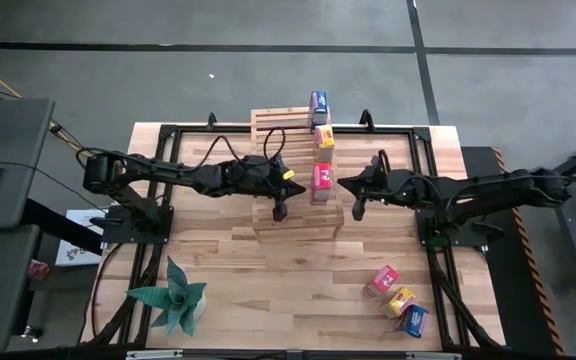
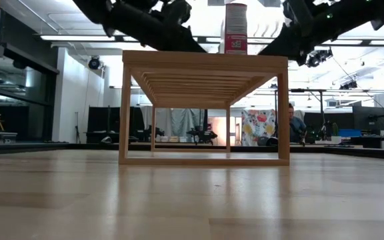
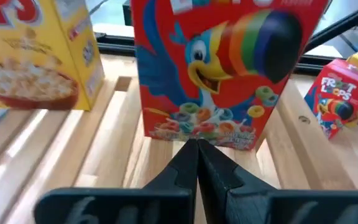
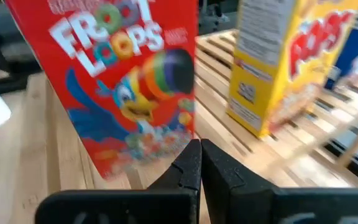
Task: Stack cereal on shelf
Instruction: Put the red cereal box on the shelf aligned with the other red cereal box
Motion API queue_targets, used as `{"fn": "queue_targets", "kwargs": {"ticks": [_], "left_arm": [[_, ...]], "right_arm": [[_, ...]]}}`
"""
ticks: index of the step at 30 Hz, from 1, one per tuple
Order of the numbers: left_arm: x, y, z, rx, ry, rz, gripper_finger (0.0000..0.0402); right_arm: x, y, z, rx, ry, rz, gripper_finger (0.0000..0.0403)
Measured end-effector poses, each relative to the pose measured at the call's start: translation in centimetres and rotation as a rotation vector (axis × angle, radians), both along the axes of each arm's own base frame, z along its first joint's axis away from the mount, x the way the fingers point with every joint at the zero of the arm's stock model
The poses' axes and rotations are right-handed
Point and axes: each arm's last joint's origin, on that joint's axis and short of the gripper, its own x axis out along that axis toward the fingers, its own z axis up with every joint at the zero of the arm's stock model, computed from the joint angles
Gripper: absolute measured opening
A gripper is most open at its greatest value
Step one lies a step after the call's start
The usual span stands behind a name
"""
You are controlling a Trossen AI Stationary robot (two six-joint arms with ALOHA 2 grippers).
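The shelf (image 1: 293,170), a light-wood slatted rack, stands mid-table. On it stand three cereal boxes in a row: blue-purple (image 1: 319,103) farthest, yellow-orange (image 1: 323,140) in the middle, red (image 1: 321,182) nearest. The red box (image 3: 222,68) rests upright on its base on the slats. My left gripper (image 1: 300,184) is shut just left of it, its tips (image 3: 197,146) at the foot of the box's face. My right gripper (image 1: 341,183) is shut just right of it, its tips (image 4: 200,146) by the red box's (image 4: 129,93) lower corner. My left gripper points nearly level from the table's left at the foot of the red box's face (image 3: 201,134); I cannot tell whether the shut tips touch it. My right gripper comes level from the table's right toward the box's lower edge (image 4: 166,146); whether it touches cannot be told.
Three more cereal boxes lie on the table at the near right: red (image 1: 381,280), yellow-orange (image 1: 400,300), blue-purple (image 1: 414,319). A teal plant (image 1: 173,300) stands near left. The shelf's lower front step (image 1: 293,222) is bare. A black frame (image 1: 423,180) edges the table.
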Motion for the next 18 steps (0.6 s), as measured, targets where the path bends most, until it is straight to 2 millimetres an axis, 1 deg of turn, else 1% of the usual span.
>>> {"fn": "queue_targets", "kwargs": {"ticks": [4,6,8,14,18], "left_arm": [[-1.7,0.4,1.7,0.022,0.024,0.011,0.0],[-2.9,0.5,2.6,0.043,0.003,0.012,0.0],[-4.2,0.5,3.3,0.059,-0.059,0.018,0.0],[-8.7,0.5,3.7,0.11,-0.262,0.029,0.0],[-10.9,0.4,3.4,0.148,-0.368,0.04,0.0]], "right_arm": [[-1.1,0.0,0.3,-0.001,0.018,-0.028,0.0],[-1.7,-0.1,0.6,-0.001,0.013,-0.036,0.0],[-2.3,0.0,1.0,0.017,-0.01,-0.042,0.0],[-4.1,0.1,3.1,0.02,-0.162,-0.018,0.0],[-4.8,0.0,4.5,0.01,-0.28,-0.003,0.0006]]}}
